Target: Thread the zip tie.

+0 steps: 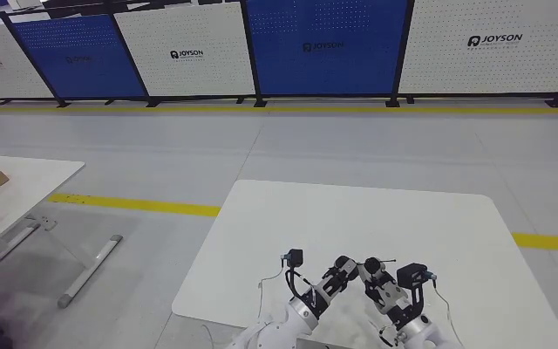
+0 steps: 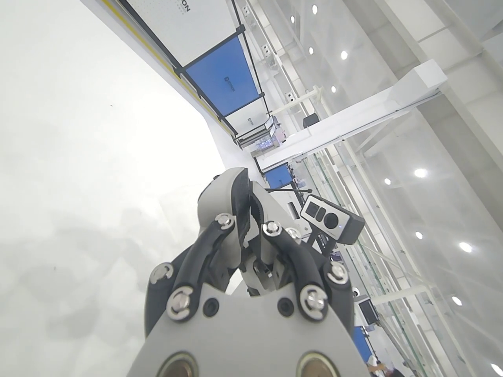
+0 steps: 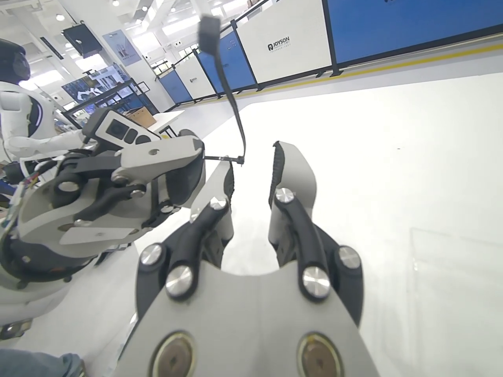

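A black zip tie (image 3: 234, 108) sticks up in the right wrist view, its square head (image 3: 210, 34) at the top. Its strap bends sharply at the bottom into a thin level stretch (image 3: 222, 157). My left gripper (image 3: 196, 164) is shut on that stretch, and from its own wrist the closed fingertips (image 2: 245, 192) show the thin strap (image 2: 289, 189) poking out sideways. My right gripper (image 3: 255, 168) stands open at the bend, with one fingertip (image 3: 229, 176) close to the strap and the bend between the fingertips. Both grippers (image 1: 357, 272) meet near the table's front edge.
The white table (image 1: 366, 218) stretches bare beyond the grippers to its far edge. A faint clear sheet outline (image 3: 452, 245) lies on the table by the right arm. A second table (image 1: 35, 188) stands off to the left across the floor.
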Available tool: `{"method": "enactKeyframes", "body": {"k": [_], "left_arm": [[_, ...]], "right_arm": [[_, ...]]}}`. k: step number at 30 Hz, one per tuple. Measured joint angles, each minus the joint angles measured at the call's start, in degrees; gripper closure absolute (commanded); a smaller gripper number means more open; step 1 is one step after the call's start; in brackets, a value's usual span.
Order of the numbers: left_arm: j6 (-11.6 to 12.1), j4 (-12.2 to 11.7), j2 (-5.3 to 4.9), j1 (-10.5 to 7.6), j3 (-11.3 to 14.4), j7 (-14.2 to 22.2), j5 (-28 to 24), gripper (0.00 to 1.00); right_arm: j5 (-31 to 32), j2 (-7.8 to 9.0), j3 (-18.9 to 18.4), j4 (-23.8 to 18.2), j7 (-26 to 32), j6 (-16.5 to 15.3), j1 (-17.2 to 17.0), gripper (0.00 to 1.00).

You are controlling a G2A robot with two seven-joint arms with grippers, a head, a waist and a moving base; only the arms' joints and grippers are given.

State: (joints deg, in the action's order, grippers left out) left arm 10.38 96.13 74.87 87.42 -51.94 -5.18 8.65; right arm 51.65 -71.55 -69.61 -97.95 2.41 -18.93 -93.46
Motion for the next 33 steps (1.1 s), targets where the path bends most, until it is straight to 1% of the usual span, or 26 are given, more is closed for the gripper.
{"method": "enactKeyframes", "body": {"k": [1, 2, 3, 6, 8, 9, 21, 27, 33], "left_arm": [[0.0, 0.0, 0.01, -0.02, 0.0, 0.0, 0.0, 1.00], [0.0, -0.1, 0.03, -0.04, 0.1, 0.0, 0.1, 1.00], [0.0, -0.1, 0.04, -0.05, 0.1, 0.0, 0.1, 1.00], [0.0, -0.1, 0.06, -0.03, 0.2, 0.0, 0.3, 1.00], [0.0, -0.2, 0.06, -0.01, 0.3, 0.0, 0.4, 1.00], [0.1, -0.2, 0.06, 0.00, 0.3, -0.1, 0.4, 1.00], [0.6, -0.2, 0.07, 0.22, 0.2, -0.4, 0.8, 1.00], [1.4, 0.5, -0.01, 0.67, -0.1, -0.7, 0.9, 1.00], [1.7, 1.0, -0.05, 0.92, -0.4, -0.9, 0.8, 1.00]], "right_arm": [[0.0, 0.01, 0.0, 0.0, 0.0, 0.0, 0.0, 0.82], [0.0, 0.02, 0.0, 0.0, 0.0, 0.0, 0.0, 0.83], [-0.1, 0.03, 0.0, 0.0, 0.1, 0.0, 0.0, 0.86], [-0.2, 0.05, 0.1, 0.0, 0.1, 0.1, 0.1, 0.89], [-0.2, 0.07, 0.1, 0.0, 0.1, 0.2, 0.1, 0.94], [-0.2, 0.07, 0.1, 0.0, 0.2, 0.2, 0.1, 1.00], [0.3, 0.11, 0.6, 0.4, 0.0, 1.0, 0.4, 1.00], [1.1, 0.12, 1.2, 0.7, 0.6, 1.3, 0.7, 1.00], [1.2, 0.11, 1.5, 1.3, 0.7, 1.5, 1.1, 1.00]]}}
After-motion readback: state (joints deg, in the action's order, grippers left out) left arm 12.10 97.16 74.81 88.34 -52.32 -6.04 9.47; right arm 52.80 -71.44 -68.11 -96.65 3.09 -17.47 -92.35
